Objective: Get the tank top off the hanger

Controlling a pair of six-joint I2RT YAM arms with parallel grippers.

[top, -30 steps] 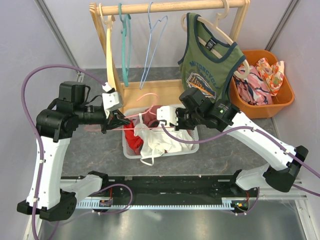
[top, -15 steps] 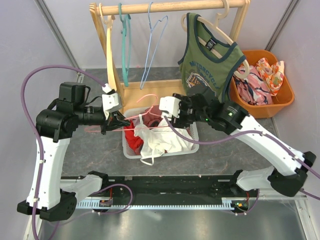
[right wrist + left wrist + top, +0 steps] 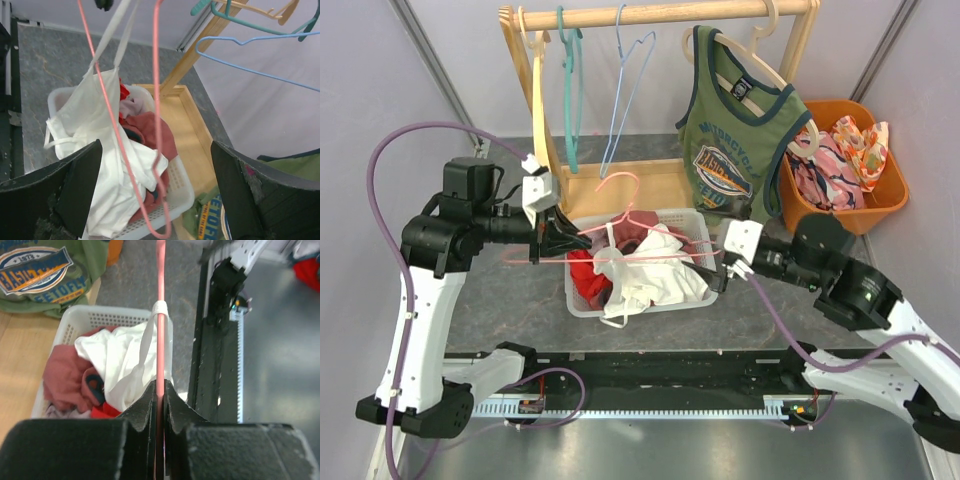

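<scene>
A pink wire hanger (image 3: pixel 629 212) is held level over the white basket (image 3: pixel 578 305). My left gripper (image 3: pixel 563 240) is shut on its left end. The white tank top (image 3: pixel 645 280) droops from the hanger into the basket. In the left wrist view one strap of the tank top (image 3: pixel 120 365) loops over the hanger (image 3: pixel 160 315) just beyond my left gripper (image 3: pixel 160 390). My right gripper (image 3: pixel 715 262) stands open at the basket's right edge with nothing in it. The right wrist view shows the hanger (image 3: pixel 157 90) and tank top (image 3: pixel 95 125) out in front of the right gripper (image 3: pixel 155 165), untouched.
Behind the basket stands a wooden rack (image 3: pixel 660 14) with a teal hanger (image 3: pixel 570 90), a blue hanger (image 3: pixel 625 90) and a green printed top (image 3: pixel 730 130) on a wooden hanger. An orange tub (image 3: pixel 880 200) of clothes sits at the right. Red and pink clothes fill the basket.
My right gripper has opened, let go of the white tank top and drawn back to the right. The left gripper has raised the hanger a little, still shut on it.
</scene>
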